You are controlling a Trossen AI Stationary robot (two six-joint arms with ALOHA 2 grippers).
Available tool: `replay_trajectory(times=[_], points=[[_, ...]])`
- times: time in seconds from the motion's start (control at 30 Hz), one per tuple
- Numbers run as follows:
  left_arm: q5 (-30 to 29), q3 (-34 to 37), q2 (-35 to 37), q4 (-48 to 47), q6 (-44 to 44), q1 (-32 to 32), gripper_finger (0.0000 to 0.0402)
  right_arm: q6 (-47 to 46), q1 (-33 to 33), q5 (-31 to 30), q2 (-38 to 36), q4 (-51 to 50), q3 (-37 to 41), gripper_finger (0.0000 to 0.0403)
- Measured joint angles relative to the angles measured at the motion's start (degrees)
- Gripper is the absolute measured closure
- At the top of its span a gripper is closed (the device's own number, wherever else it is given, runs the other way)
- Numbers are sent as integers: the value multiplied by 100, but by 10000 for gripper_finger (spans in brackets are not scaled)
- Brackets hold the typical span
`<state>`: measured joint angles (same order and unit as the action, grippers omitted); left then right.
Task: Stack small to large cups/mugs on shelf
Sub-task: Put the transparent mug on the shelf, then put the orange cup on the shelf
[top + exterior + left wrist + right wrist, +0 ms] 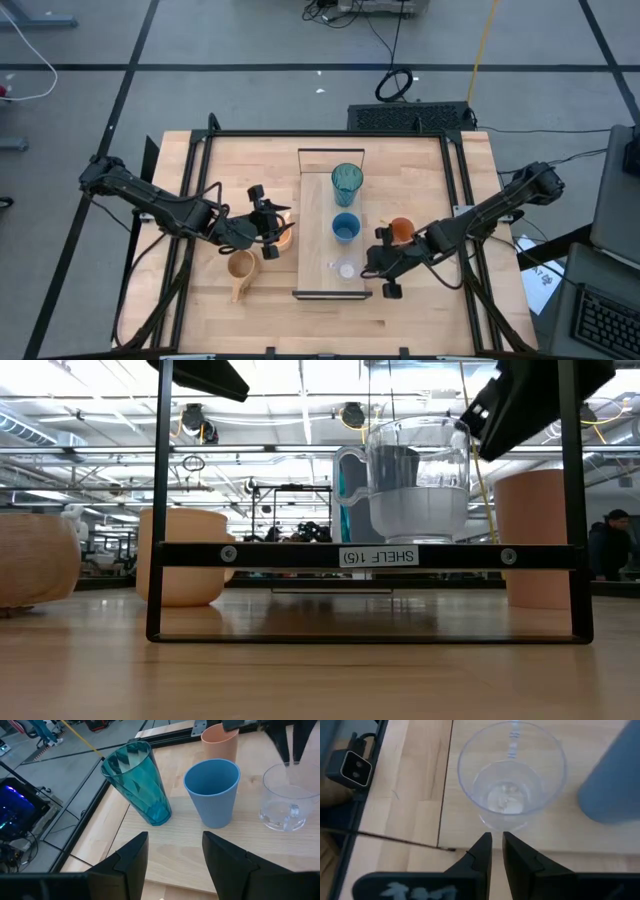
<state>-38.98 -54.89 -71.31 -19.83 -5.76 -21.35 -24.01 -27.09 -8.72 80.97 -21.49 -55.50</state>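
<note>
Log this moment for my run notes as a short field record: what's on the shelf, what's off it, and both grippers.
on shelf: teal tumbler, blue cup, clear glass, in a row
shelf
left of shelf: orange mug, tan mug
right of shelf: orange cup
left gripper: open, by the orange mug
right gripper: nearly closed, empty, beside the clear glass

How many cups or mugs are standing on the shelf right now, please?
3. The teal tumbler stands at the far end of the shelf, the blue cup in the middle, and the clear glass at the near end. None appears hidden.
</note>
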Motion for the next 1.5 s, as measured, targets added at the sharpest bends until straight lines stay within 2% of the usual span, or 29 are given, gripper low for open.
replay_trajectory(times=[0.23,0.5,0.67,0.9,1.03,1.23,1.5], points=[[2,0,0,-10,-2,0,213,-594,-38,-169,-337,-1411,-699,369],[1,0,0,-7,55,1,213,-1169,-40,-156,-457,-3644,-1629,369],[-1,0,0,-9,114,-1,213,-1843,-225,-137,-602,-4394,-1715,369],[-2,-1,0,-7,202,1,213,-3023,-910,-21,-804,-4424,-1345,362],[-1,-2,0,-5,120,1,213,-3611,-1317,-307,-813,-4216,-830,342],[-3,-1,0,-5,85,1,213,-4091,-1698,-761,-813,-3338,177,297],[-5,-2,0,13,136,24,213,-4226,-1828,-1122,-846,-1871,1466,235]])
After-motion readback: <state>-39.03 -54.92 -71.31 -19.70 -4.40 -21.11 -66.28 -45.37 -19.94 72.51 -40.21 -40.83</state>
